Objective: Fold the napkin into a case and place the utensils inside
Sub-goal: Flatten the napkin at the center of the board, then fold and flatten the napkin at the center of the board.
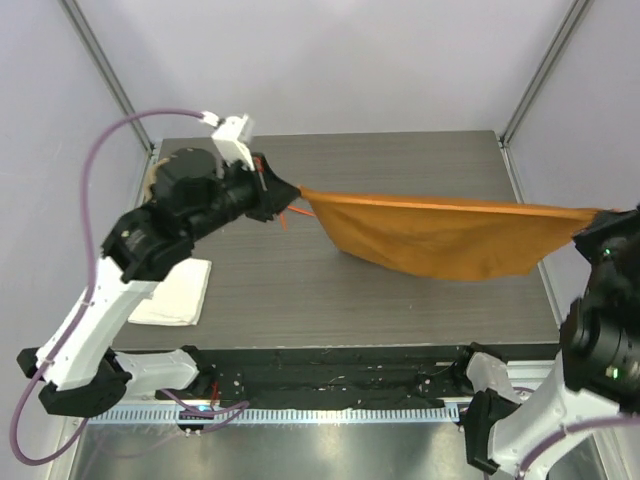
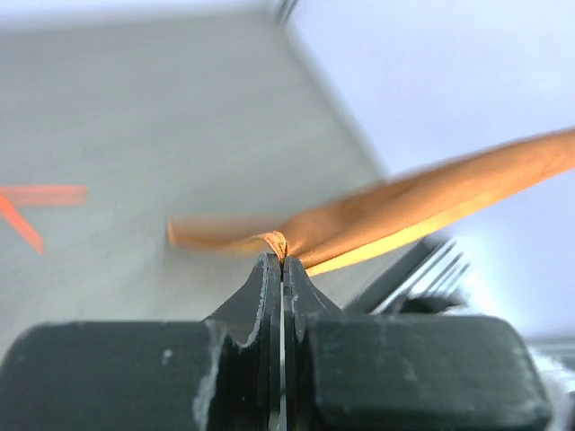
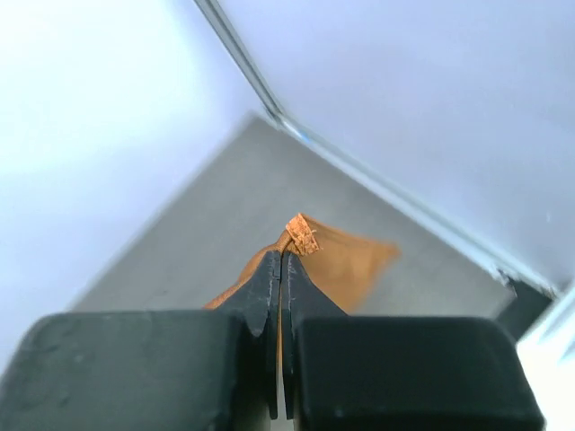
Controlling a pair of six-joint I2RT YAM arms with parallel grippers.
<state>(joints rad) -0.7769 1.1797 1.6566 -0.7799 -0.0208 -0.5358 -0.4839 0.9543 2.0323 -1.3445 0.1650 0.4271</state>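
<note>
Between the two grippers, up off the table [image 1: 300,310], the napkin [image 1: 440,240] hangs stretched like a banner. Its long axis runs side to side across the workspace, with the top edge pulled into a taut, nearly level line from one set of fingertips to the other. The rest of the rust-orange cloth sags below that line in a shallow belly, deepest toward the middle. The left gripper [image 1: 292,190] has its jaws pressed together on one corner. In its wrist view the fingertips [image 2: 280,262] meet with only a small pucker of cloth [image 2: 422,202] squeezed between them, and the fabric streams away to the right of the tips. The right gripper [image 1: 592,222] pinches the opposite corner the same way, jaws clamped tight [image 3: 283,258]. A frayed nub of the napkin [image 3: 346,260] pokes out just past the tips, and the rest falls away beyond them. The left arm is folded up high, its elbow bent and its wrist reaching in toward the middle of the table, fingers pointing to the right along the cloth. The right arm rises from its base at the near edge and holds its wrist out at the right side of the table, roughly level with the other gripper. Just below the left fingertips two thin bright-orange slivers lie on the table, the utensils [image 1: 289,213]. They are blurred in the left wrist view [image 2: 40,199]. A folded white towel [image 1: 175,292] lies well to the near side of that gripper, under the arm's forearm.
</note>
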